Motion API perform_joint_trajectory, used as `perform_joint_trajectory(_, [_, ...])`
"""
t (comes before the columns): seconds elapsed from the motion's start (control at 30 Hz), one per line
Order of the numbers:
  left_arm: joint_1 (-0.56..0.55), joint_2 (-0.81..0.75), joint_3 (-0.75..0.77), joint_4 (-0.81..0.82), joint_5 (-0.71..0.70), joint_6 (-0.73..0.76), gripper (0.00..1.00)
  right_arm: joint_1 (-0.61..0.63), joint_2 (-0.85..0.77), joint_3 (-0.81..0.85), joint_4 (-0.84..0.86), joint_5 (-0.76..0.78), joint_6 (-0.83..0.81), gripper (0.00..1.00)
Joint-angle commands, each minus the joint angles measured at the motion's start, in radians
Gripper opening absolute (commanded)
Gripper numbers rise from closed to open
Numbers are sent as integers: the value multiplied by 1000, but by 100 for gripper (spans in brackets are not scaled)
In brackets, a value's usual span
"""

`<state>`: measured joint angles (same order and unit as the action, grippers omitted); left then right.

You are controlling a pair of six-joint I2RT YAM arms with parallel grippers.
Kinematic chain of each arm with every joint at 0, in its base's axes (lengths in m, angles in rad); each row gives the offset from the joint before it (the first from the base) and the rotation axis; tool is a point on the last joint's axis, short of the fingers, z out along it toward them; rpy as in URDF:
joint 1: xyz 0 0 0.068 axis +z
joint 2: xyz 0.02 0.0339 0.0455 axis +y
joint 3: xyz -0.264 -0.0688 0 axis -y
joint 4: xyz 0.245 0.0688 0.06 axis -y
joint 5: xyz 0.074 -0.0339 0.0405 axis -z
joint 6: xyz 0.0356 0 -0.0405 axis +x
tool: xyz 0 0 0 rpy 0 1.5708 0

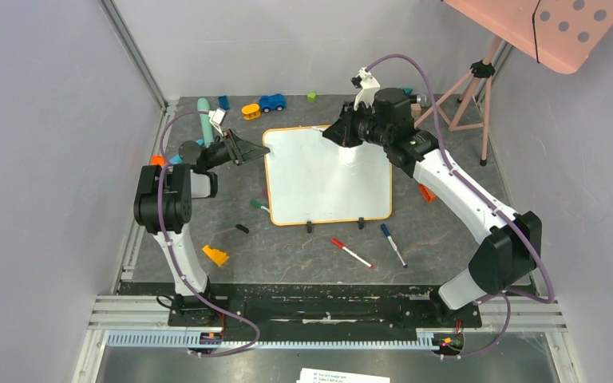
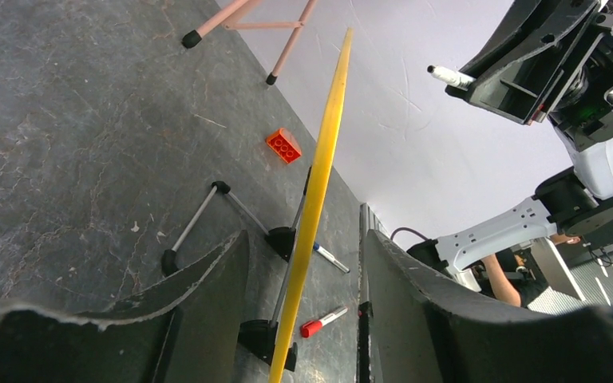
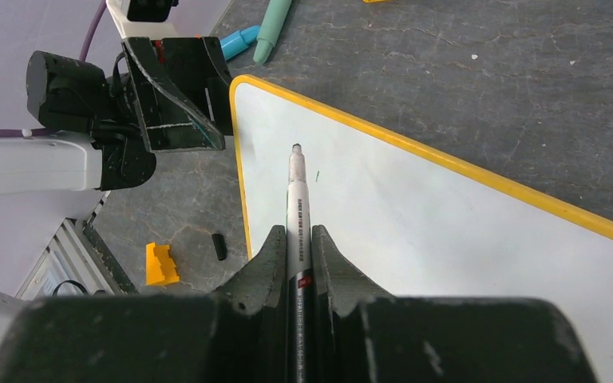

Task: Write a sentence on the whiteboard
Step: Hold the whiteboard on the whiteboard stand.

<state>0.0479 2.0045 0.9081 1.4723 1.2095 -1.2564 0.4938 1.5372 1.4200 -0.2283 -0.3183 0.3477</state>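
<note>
The whiteboard is propped up mid-table, almost blank. The left gripper is straddling its left edge with jaws apart, apparently to steady it. The right gripper is clamping a marker, tip aiming over the white surface, ready for writing.

Robot lab cell: grey panel walls, aluminium base frame, tripod on bench
</note>
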Motion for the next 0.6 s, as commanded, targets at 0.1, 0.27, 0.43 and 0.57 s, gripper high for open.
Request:
perform_joint_trajectory(0.1, [-8,-19,33,85,54,41,73,1,-34,-10,58,-25,3,0])
perform_joint_trajectory(0.27, [-9,-19,21,85,42,34,73,2,-21,4,63,-34,0,0])
perform_joint_trajectory(0.43, [-24,-6,26,85,28,27,63,2,-9,24,63,-46,-1,0])
perform_joint_trajectory(0.57, [-85,13,67,85,77,50,61,2,-6,30,52,-60,-8,0])
